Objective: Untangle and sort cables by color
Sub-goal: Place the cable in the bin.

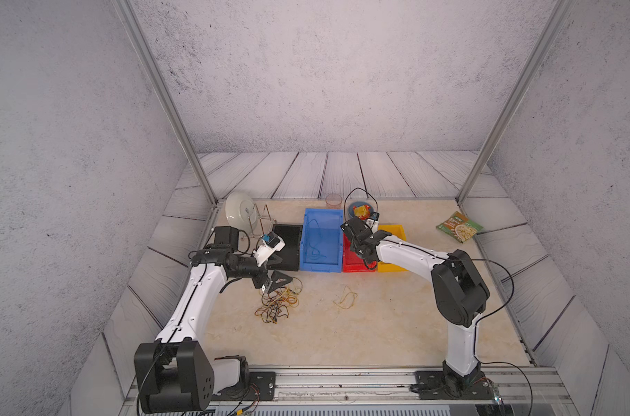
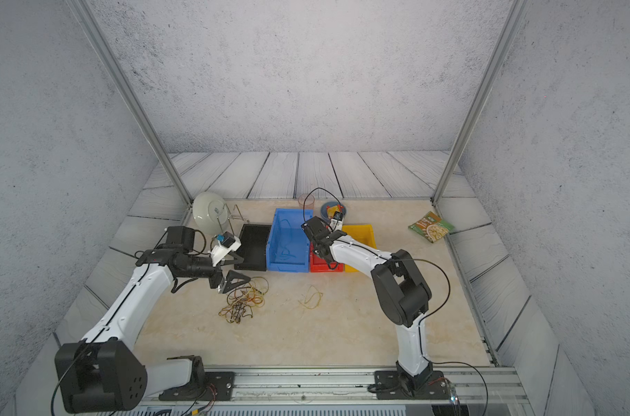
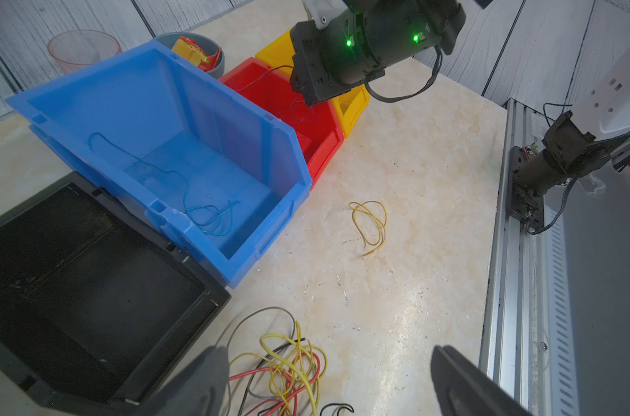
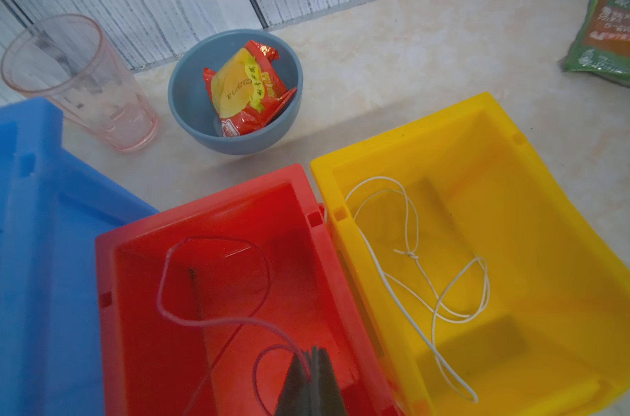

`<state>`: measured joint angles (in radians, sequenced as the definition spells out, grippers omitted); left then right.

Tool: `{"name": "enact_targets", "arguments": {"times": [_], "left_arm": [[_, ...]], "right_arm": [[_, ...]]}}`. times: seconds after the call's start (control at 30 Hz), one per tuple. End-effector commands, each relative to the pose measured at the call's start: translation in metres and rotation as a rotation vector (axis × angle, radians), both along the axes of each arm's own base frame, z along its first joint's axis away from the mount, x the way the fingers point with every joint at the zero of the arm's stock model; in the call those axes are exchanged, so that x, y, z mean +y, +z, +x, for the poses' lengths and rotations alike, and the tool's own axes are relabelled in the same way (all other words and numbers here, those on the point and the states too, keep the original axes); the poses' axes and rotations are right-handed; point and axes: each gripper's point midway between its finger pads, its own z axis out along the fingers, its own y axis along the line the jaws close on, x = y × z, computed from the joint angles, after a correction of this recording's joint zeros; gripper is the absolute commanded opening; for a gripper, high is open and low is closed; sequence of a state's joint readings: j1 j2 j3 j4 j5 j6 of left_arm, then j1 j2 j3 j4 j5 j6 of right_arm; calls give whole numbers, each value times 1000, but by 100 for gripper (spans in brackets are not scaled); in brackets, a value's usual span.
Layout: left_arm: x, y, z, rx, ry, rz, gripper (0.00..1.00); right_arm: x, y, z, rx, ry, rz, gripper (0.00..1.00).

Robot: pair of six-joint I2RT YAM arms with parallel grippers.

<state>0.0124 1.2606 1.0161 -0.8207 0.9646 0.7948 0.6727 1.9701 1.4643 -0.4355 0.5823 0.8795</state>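
The near middle and near right of the table (image 1: 378,335) lie bare, so I can pass freely there. Near left, the cable tangle (image 1: 277,302) lies just beside my wide-spread left gripper (image 1: 286,269). A loose yellow cable (image 1: 346,299) lies apart to its right, with bare table between.

The far side is blocked by a tight row: black bin (image 3: 90,273), blue bin (image 1: 320,268), red bin (image 1: 353,268), yellow bin (image 1: 392,228). My right gripper (image 4: 313,363), pinching a red cable (image 4: 212,320), hangs over the red bin.

Behind the row, a cup (image 1: 333,201) and a bowl (image 4: 234,140) crowd the strip. A plate (image 1: 238,212) stands far left and a packet (image 1: 459,227) lies far right.
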Motion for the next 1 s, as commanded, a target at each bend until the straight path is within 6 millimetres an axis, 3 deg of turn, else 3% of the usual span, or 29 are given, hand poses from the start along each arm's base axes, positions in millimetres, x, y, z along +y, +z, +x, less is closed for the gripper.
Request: {"name": "enact_targets", "arguments": {"times": [0.0,0.1,0.23,0.33,0.7,0.97], "left_arm": [[2,0,-6,6,1,-6,94],[3,0,-6,6,3,-6,94],[3,0,-6,7,4,-5,94],[3,0,-6,6,4,-5,94],[7,-1,-7,2,14,12,94],[11,-2,-12,6,15,37,94]], "right_arm": [[7,-13,7,10,20,-17,0],[6,-16,8,17,24,-23,1],[9,-13,7,18,46,-17,17],[11,-3,8,5,70,-15,23],[8,56,2,-74,132,-8,43],[-6,101,-12,-130,172,-22,54]]}}
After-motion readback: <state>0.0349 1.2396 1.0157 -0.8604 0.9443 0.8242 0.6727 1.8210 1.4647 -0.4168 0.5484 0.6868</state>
